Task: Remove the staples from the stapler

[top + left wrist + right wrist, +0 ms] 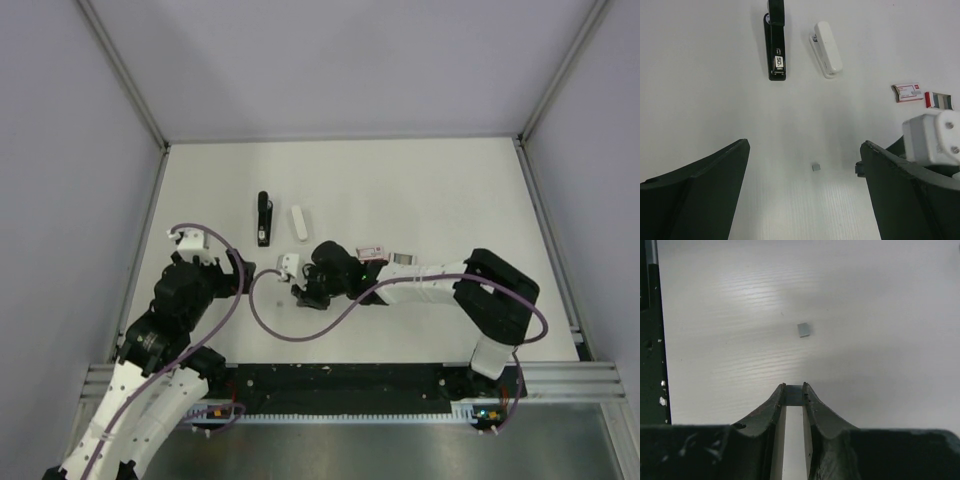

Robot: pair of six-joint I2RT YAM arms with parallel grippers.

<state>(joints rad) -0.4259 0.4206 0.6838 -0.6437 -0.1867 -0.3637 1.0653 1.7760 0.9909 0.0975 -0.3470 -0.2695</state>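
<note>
The black stapler (263, 218) lies on the table at the back and also shows in the left wrist view (776, 50). My right gripper (300, 293) is shut on a short grey strip of staples (794, 396), pinched between its fingertips just above the table. One loose grey staple bit (803, 330) lies on the table a little ahead of it and shows in the left wrist view (816, 167). My left gripper (805, 146) is open and empty, with the loose bit on the table well beyond its fingers and the right gripper's tip by its right finger.
A white stapler lies just right of the black stapler. A small pink-marked box (371, 252) and a second small box (400, 260) lie beside the right arm. Purple cables loop over the near table. Walls stand on both sides.
</note>
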